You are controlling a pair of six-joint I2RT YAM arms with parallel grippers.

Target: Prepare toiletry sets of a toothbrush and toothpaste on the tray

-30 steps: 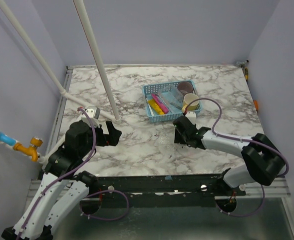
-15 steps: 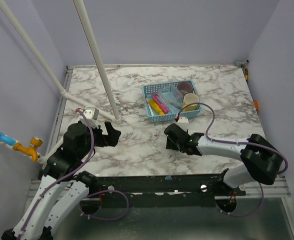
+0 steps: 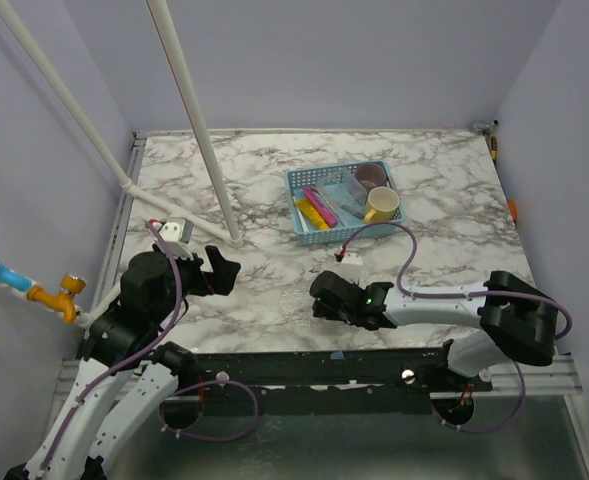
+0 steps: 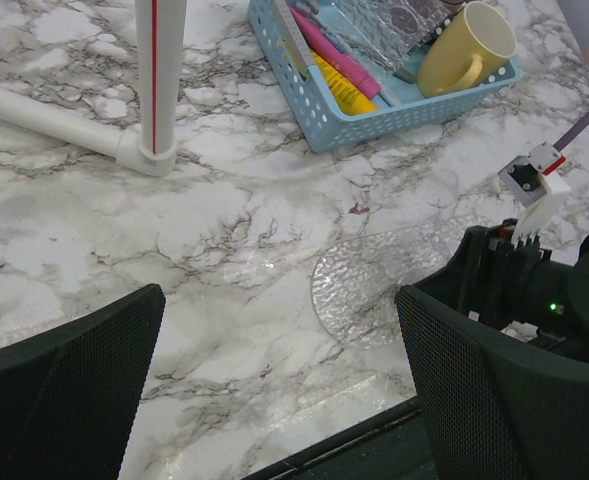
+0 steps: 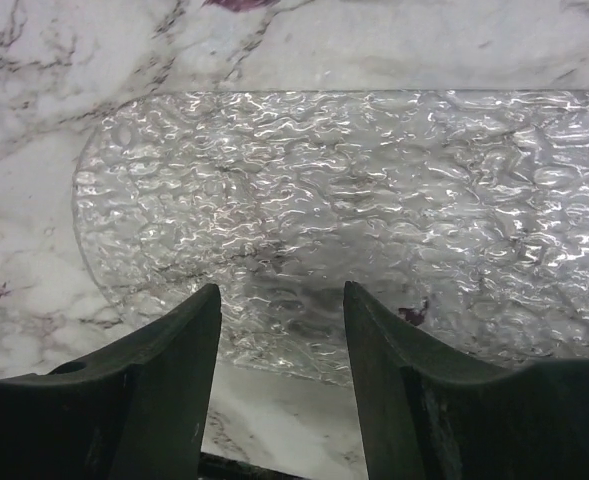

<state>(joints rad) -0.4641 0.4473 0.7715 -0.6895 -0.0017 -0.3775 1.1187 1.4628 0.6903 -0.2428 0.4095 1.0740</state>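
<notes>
While the right fingers stand moderately parted with nothing between them, they hang low over the near rim of the clear textured tray, whose rippled surface shows through the gap. That tray lies flat on the marble desk, on the arms' side of the blue basket and apart from it. The left fingers are spread wide and empty, hovering above bare desk on the same near side of the basket and well off to its left.

Both tubes sit inside the basket: the pink tube lies lengthwise with the yellow tube just beside it. A grey brush runs along the basket's left wall. I cannot pick out the pale blue brush with confidence. The yellow mug stands at the basket's right end, and the purple mug sits behind it.

As I judge it, the tray is placed and none of the sets has been started. The next move calls for one arm to rise, reach into the basket and pinch a tube or a brush. The brush will need a narrow, well-centred grip along its thin handle, and the fingers must stay off the basket wall.
</notes>
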